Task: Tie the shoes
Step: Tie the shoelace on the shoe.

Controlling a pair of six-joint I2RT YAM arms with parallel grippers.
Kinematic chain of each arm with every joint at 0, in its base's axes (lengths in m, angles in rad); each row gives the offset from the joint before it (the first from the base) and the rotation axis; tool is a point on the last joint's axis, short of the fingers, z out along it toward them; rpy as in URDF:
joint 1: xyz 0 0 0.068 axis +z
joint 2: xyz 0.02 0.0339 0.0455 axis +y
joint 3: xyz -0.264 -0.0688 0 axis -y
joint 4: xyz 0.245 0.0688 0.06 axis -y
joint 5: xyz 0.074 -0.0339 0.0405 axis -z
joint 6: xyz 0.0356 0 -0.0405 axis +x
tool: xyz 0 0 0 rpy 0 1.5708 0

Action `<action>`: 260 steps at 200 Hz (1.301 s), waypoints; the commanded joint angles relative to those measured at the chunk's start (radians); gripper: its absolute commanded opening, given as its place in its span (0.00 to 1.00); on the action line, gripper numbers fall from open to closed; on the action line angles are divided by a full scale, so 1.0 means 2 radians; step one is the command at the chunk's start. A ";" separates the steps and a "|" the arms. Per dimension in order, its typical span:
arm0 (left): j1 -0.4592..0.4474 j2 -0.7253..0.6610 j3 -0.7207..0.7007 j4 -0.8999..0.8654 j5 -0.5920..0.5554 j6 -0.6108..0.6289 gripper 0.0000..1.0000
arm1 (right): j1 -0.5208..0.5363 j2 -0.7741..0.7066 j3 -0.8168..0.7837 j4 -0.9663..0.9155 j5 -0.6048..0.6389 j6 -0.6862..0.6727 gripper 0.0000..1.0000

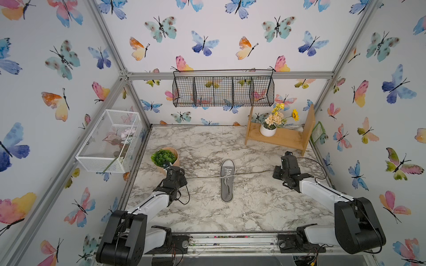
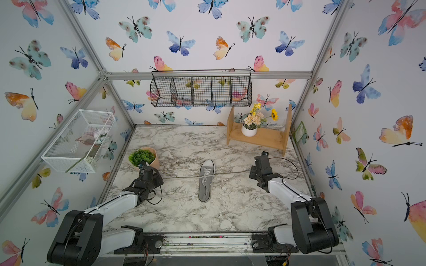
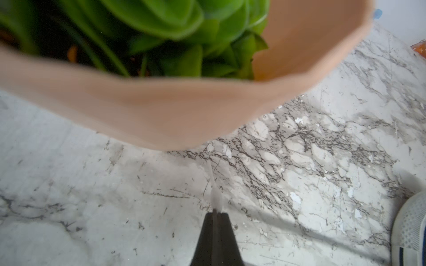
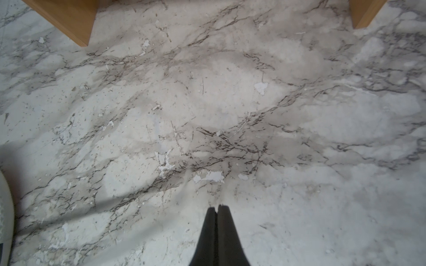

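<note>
On the marble table [image 1: 253, 207], between my two arms, the grey shoe [image 1: 227, 182] lies on its sole, its long axis running front to back. The white toe cap points at the back wall and the heel at my base. My left claw [image 3: 216, 215] is clamped on the tip of its white lace [image 3: 216, 198], out to the shoe's left, just beside the terracotta pot [image 1: 177, 160] holding a green plant [image 1: 163, 157]. My right claw [image 4: 217, 208] is pressed together, well apart on the shoe's other side. A strand runs toward it, but I cannot tell if it is pinched. A white pot [image 1: 267, 132] of flowers stands on the wooden shelf [image 1: 283, 138], and the white mesh basket [image 1: 92, 159] holds a pale flower
</note>
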 commanded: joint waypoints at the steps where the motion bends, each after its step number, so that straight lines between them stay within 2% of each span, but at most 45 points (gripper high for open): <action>1: 0.004 0.012 0.001 0.013 0.021 0.000 0.00 | -0.006 0.010 -0.007 0.012 -0.021 0.007 0.03; 42: 0.001 0.003 0.007 0.020 0.068 0.003 0.00 | -0.006 0.015 0.003 0.025 -0.127 -0.031 0.02; 59: -0.002 -0.002 0.010 0.020 0.079 0.003 0.00 | -0.005 0.032 0.011 0.032 -0.190 -0.036 0.13; 72: -0.003 -0.002 0.014 0.020 0.087 0.003 0.00 | 0.000 0.046 0.011 0.047 -0.236 -0.029 0.25; 96: -0.008 0.001 0.019 0.021 0.095 0.005 0.00 | 0.016 0.071 0.006 0.091 -0.303 -0.001 0.35; 128: -0.013 0.002 0.020 0.021 0.099 0.009 0.00 | 0.061 0.102 0.038 0.091 -0.299 -0.008 0.43; 174: -0.014 -0.003 0.024 0.020 0.104 0.011 0.00 | 0.101 0.154 0.066 0.118 -0.315 0.027 0.46; 260: -0.014 -0.003 0.026 0.021 0.111 0.020 0.00 | 0.118 0.232 0.114 0.130 -0.336 0.018 0.46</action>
